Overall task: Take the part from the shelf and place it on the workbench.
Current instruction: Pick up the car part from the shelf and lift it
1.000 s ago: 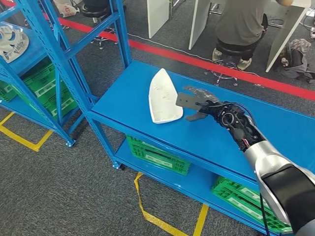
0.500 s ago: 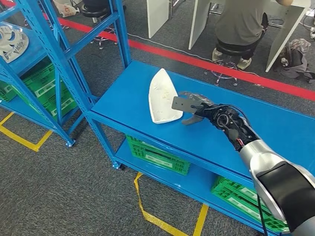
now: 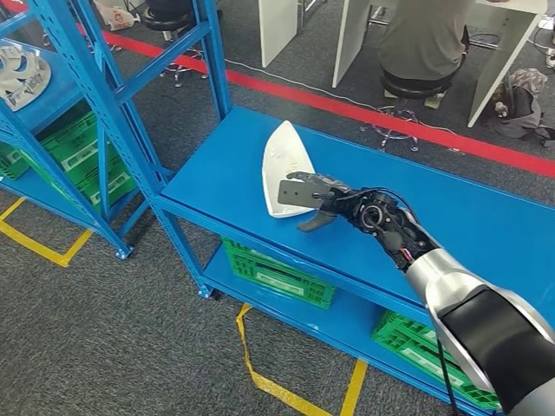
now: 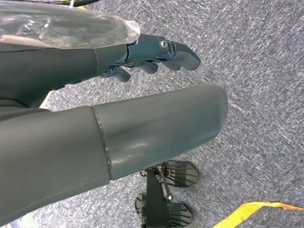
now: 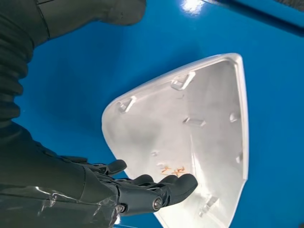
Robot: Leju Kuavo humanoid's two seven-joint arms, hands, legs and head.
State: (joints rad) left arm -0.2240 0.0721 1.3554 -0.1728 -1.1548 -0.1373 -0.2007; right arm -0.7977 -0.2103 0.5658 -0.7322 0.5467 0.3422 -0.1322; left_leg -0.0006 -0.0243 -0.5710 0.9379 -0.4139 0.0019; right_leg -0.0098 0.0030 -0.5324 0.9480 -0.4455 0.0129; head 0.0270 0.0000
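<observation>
On the blue shelf deck (image 3: 216,173), reaching its back edge: white plastic part (image 3: 281,165), lying flat with its hollow side up, pointed end away from the robot. Right hand (image 3: 308,195) spread open directly over the wider near end of the part, fingers (image 5: 157,190) stretched above the rim and thumb (image 3: 316,223) apart beneath them, gripping nothing; contact with the part cannot be told. Rounded triangular shell, matt white, with a raised rim, small moulded clips along the edges and a faint orange mark inside. Left hand (image 4: 143,54) hanging over grey carpet, fingers loosely extended, holding nothing. Green crates (image 3: 278,273) on the lower deck below; seated person (image 3: 422,43) beyond the red floor line (image 3: 393,117)
</observation>
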